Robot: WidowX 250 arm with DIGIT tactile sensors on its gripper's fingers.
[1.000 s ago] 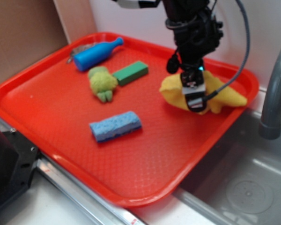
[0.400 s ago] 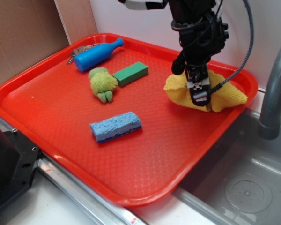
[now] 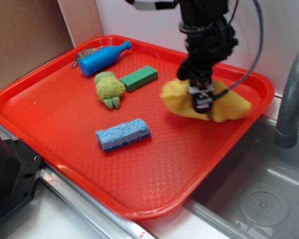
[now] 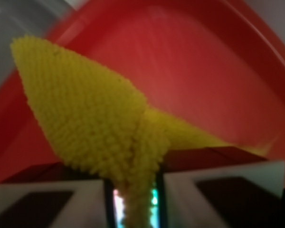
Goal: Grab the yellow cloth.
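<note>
Over the far right part of the red tray (image 3: 50, 124), my gripper (image 3: 202, 102) has its fingers (image 4: 218, 192) pinching the yellow cloth (image 3: 224, 107). No brand, label or writing can be read on anything around me. From the wrist view, a narrow fold of the cloth (image 4: 85, 109) runs down between my two pale fingers, which press on it from both sides, with small coloured lights glowing just behind the fold. Its surface is a mustard-yellow nubbly terry pile, and one broad pointed flap stands up to the left of the pinch while a thinner edge trails off to the right. From the exterior view, the cloth hangs bunched around my fingertips, spreading to either side, its right end near the tray's rim by the grey faucet (image 3: 291, 99); whether its underside touches the tray I cannot tell. Also on the tray lie a blue sponge (image 3: 122, 134), a yellow-green plush toy (image 3: 108, 88), a green block (image 3: 139, 77) and a blue bottle (image 3: 102, 57).
</note>
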